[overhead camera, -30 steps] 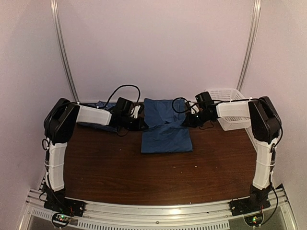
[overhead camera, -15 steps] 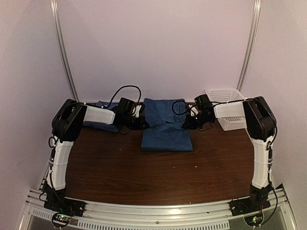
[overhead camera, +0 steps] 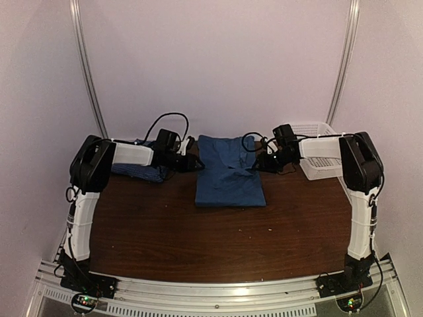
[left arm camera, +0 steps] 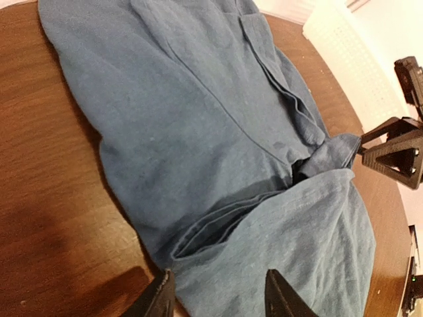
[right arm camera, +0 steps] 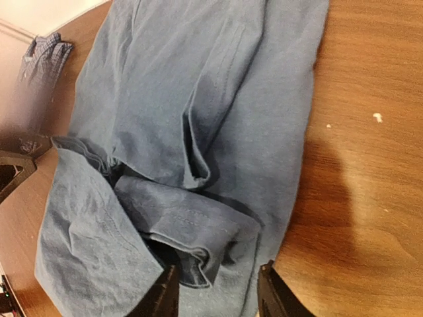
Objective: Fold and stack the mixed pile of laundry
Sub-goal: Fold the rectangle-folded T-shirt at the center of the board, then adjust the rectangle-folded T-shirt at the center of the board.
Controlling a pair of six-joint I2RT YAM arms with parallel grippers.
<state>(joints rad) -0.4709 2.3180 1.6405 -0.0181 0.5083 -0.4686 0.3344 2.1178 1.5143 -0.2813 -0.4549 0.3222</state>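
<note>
Checked shirt (overhead camera: 140, 172) mostly hidden behind left arm (overhead camera: 131, 154); its checks show from right wrist view. Left gripper (left arm camera: 218, 297), right gripper (right arm camera: 218, 290) both released, astride t-shirt (overhead camera: 229, 179) edges.

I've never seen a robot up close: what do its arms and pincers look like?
The left arm and right arm are white boxy links joined by bulky black rounded housings. Loose black cables loop above the wrists. The left gripper and right gripper each have two black fingers; side-on, a finger looks triangular with cut-outs. Tiny green and red lights glow at the bases.
</note>
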